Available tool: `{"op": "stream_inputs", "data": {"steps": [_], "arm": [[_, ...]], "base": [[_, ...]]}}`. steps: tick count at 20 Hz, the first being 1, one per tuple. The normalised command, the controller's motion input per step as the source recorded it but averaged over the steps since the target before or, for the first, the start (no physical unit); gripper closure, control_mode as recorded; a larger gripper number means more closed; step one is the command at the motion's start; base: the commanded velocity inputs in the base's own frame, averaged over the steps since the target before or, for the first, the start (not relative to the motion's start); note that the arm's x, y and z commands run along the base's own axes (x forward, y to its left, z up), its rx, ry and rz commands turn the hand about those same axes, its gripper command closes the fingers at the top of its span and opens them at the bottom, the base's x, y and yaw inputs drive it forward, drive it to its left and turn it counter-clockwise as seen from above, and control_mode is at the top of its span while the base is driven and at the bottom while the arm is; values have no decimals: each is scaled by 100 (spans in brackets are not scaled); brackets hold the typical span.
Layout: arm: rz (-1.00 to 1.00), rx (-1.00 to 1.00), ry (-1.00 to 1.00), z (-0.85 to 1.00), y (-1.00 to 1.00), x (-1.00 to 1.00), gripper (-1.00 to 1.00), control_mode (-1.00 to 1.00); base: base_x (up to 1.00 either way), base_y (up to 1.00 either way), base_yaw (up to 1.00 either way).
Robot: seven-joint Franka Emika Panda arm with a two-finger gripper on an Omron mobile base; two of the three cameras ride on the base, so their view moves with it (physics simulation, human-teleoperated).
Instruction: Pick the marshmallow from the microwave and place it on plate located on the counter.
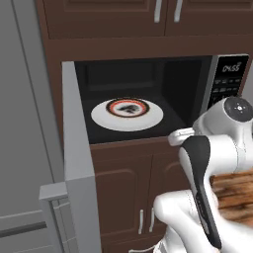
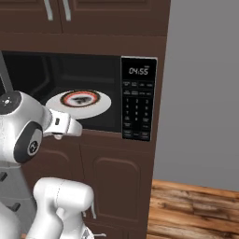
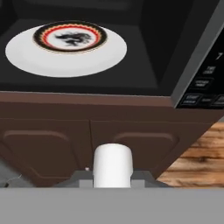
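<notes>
The marshmallow, a small white lump, stands upright between my fingertips at the bottom of the hand view, and my gripper is shut on it. It hangs in front of the microwave, just below the cavity's front edge and level with the brown cabinet doors. The microwave is open, its grey door swung out to the left. Inside, a red-and-black ringed plate rests on a white turntable. The plain white plate and the counter are out of view.
A tall grey fridge stands left of the open door. Dark brown cabinets run under and over the microwave. The black keypad panel is on its right. Wooden floor and a grey wall lie to the right.
</notes>
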Motion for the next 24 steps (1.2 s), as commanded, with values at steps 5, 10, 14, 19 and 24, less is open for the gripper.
{"op": "stream_inputs", "data": {"steps": [5,10,14,19,24], "arm": [[-3,0,0,1,0,-2,100,-100],[0,0,0,0,-1,-8,100,100],[0,0,0,0,0,0,100,100],[0,0,0,0,0,0,100,100],[0,0,0,0,0,0,100,100]], "base": [[0,0,0],[-76,-39,2],[-100,-22,21],[-89,-9,81],[-58,0,99]]}}
